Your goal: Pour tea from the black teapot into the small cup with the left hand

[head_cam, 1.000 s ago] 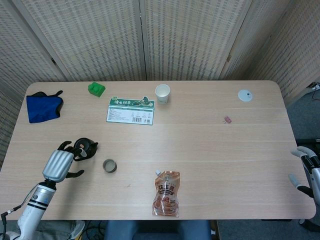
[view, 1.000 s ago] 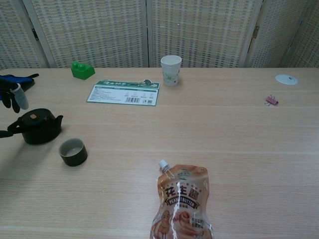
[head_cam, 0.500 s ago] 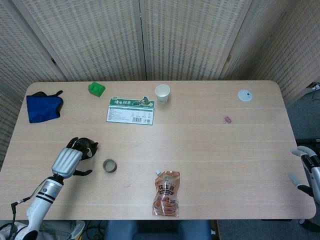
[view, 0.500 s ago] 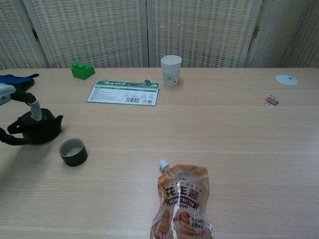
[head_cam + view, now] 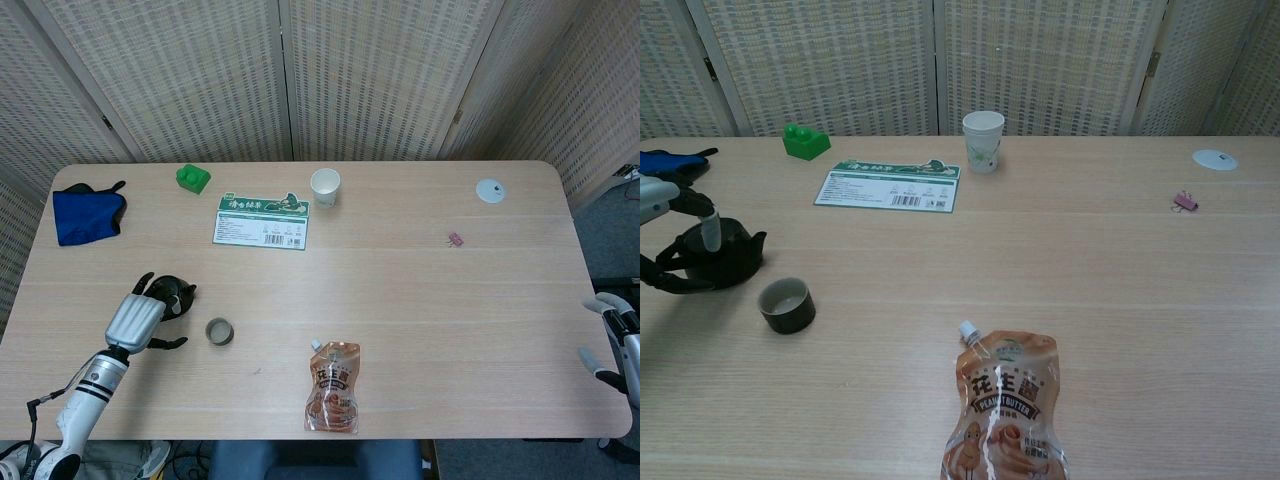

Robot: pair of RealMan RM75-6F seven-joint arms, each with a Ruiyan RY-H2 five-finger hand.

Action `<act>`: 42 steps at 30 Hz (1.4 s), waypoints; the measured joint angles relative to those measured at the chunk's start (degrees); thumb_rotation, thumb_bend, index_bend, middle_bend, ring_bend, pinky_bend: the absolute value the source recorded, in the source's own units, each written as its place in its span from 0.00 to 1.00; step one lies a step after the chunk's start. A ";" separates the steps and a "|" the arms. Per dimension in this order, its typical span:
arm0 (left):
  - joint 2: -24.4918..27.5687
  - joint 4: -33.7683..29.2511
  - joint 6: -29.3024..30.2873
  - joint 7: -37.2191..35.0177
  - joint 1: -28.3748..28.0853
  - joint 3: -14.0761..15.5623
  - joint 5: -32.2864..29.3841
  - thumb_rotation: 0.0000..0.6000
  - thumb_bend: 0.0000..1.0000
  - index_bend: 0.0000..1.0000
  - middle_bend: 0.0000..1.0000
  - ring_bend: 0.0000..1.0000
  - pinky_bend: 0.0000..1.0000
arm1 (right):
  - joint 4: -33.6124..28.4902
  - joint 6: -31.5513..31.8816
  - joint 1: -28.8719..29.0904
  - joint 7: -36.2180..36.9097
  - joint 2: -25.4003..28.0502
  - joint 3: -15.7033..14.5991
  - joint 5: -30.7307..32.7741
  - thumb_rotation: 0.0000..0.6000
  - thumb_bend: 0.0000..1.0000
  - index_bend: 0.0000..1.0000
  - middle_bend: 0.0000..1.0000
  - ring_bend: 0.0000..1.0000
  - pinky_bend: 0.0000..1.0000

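Teapot point(image 5: 718, 256) sits under the left hand point(image 5: 135, 318), whose fingers point(image 5: 710, 228) curl around it, though a firm grip I cannot confirm. Its spout points toward three o'clock, and the small cup point(image 5: 787, 305) stands near at about four o'clock. Right hand point(image 5: 612, 340) hangs open, well apart.

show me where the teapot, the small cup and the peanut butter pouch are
teapot point(image 5: 728, 258), chest view, on its dark body beside the spout.
small cup point(image 5: 787, 304), chest view, on its front wall.
peanut butter pouch point(image 5: 333, 388), head view, on the printed front.

L hand point(image 5: 134, 320) over black teapot point(image 5: 176, 297), grip unclear | small cup point(image 5: 219, 332) just beside | R hand point(image 5: 612, 340) at table edge
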 measured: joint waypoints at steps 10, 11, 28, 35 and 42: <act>-1.15 1.16 0.87 0.17 -0.91 -0.07 0.16 0.62 0.16 0.42 0.29 0.21 0.04 | 0.10 0.21 -0.28 0.10 0.01 -0.07 0.07 1.00 0.19 0.30 0.26 0.22 0.25; -1.19 1.14 0.80 0.20 -0.99 -0.08 0.12 0.63 0.16 0.42 0.29 0.21 0.04 | 0.11 0.23 -0.31 0.14 0.03 -0.08 0.06 1.00 0.19 0.30 0.26 0.22 0.25; -2.34 1.59 0.30 3.01 -1.87 0.90 -0.84 0.62 0.17 0.42 0.29 0.21 0.04 | 0.66 0.84 -0.95 0.79 0.08 -0.23 0.06 1.00 0.19 0.30 0.26 0.21 0.25; -0.46 1.06 1.05 4.43 -1.00 1.87 -1.07 0.63 0.16 0.42 0.29 0.21 0.04 | 0.45 0.72 -0.85 0.54 0.01 -0.23 -0.16 1.00 0.19 0.30 0.26 0.22 0.25; 0.61 0.84 0.87 5.08 -0.33 2.52 -2.06 0.62 0.16 0.42 0.29 0.21 0.04 | 0.16 0.47 -0.63 0.16 -0.05 -0.22 -0.40 1.00 0.19 0.30 0.26 0.22 0.25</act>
